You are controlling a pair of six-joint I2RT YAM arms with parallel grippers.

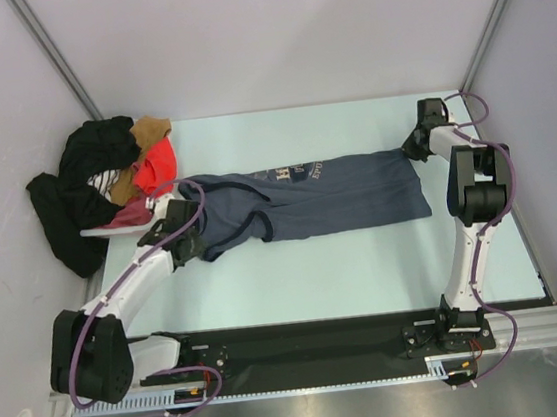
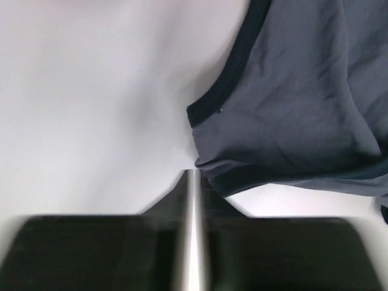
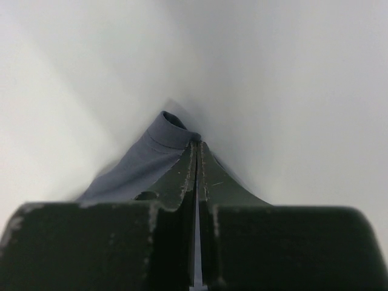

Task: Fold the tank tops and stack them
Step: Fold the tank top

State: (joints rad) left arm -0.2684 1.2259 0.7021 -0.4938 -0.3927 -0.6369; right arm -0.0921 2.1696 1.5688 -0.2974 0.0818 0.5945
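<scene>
The slate blue-grey tank top (image 1: 328,198) lies stretched sideways across the table, its pale chest lettering facing up. My left gripper (image 1: 188,247) is at its strap end. In the left wrist view the left gripper (image 2: 194,173) is slightly open, with the dark-trimmed armhole edge (image 2: 209,173) just beyond its tips. My right gripper (image 1: 415,147) is at the hem's far right corner. Seen from the right wrist, the right gripper (image 3: 198,143) is shut on a pinch of the blue-grey cloth (image 3: 157,145). A maroon tank top (image 1: 130,215) shows at the near edge of the pile at left.
A heap of clothes sits at the back left: black garments (image 1: 77,206), a bright orange-red one (image 1: 159,167) and a tan one (image 1: 149,133). Walls close the table (image 1: 315,265) on the left, back and right.
</scene>
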